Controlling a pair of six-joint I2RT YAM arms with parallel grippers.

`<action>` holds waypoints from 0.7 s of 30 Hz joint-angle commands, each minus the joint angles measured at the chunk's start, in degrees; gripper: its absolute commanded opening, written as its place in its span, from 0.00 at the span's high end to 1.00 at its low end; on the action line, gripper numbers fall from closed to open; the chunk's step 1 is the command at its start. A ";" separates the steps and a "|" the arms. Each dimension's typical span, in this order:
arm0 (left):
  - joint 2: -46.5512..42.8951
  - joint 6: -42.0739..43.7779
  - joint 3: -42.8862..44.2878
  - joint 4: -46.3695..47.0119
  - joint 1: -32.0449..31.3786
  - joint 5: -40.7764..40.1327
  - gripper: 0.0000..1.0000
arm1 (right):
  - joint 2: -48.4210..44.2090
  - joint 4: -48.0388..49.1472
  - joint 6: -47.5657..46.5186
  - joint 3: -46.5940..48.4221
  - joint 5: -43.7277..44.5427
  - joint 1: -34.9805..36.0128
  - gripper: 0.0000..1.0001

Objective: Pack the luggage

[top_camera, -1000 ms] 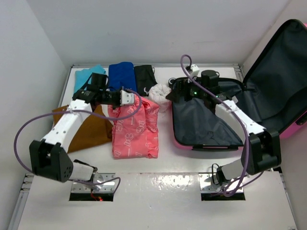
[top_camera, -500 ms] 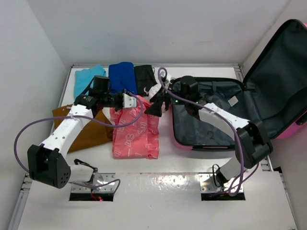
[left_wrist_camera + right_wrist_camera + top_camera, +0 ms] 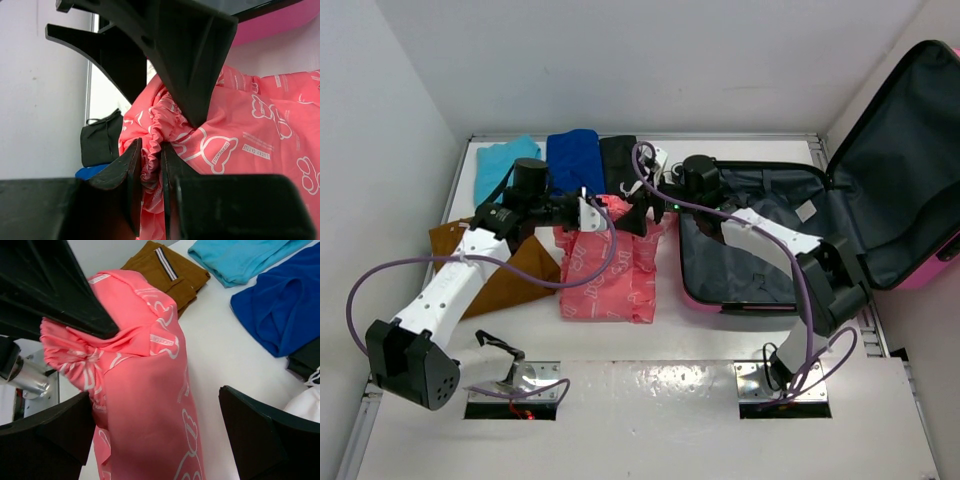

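Observation:
The pink luggage (image 3: 930,270) lies open at the right, its dark grey lining (image 3: 750,255) facing up and its lid raised. A coral pink garment with white bear prints (image 3: 610,270) lies left of it. My left gripper (image 3: 588,212) is shut on a bunched fold at the garment's top edge (image 3: 152,150) and holds that edge lifted. My right gripper (image 3: 638,218) is open and reaches over from the luggage side. Its fingers (image 3: 45,435) straddle the raised garment (image 3: 150,405) without gripping it.
Folded clothes lie along the back: a light blue piece (image 3: 500,160), a royal blue piece (image 3: 575,158), a black piece (image 3: 620,160). A white bundle (image 3: 655,195) sits partly behind the right arm. A brown garment (image 3: 510,270) lies at the left. White walls enclose the table.
My right arm has swung left out of the luggage to the pink garment. My left gripper has lifted the garment's top edge and shifted it slightly right.

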 commanded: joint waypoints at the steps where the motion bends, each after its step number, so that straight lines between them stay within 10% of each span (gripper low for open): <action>1: -3.05 1.94 -0.26 4.72 -0.97 2.52 1.00 | 0.52 4.74 -2.64 3.13 4.18 0.07 0.00; 9: -3.58 -3.77 -0.79 13.67 -0.97 -0.54 1.00 | 7.19 -20.60 -8.34 16.92 -13.57 0.94 0.03; 17: -5.24 -15.53 -4.30 26.59 -0.97 -6.42 0.89 | 7.57 -34.35 -12.74 25.72 -15.87 -0.37 0.99; 21: -7.17 -26.52 -5.71 36.96 -0.35 -14.42 0.52 | 0.71 -35.95 -12.13 23.45 -13.94 -3.53 1.00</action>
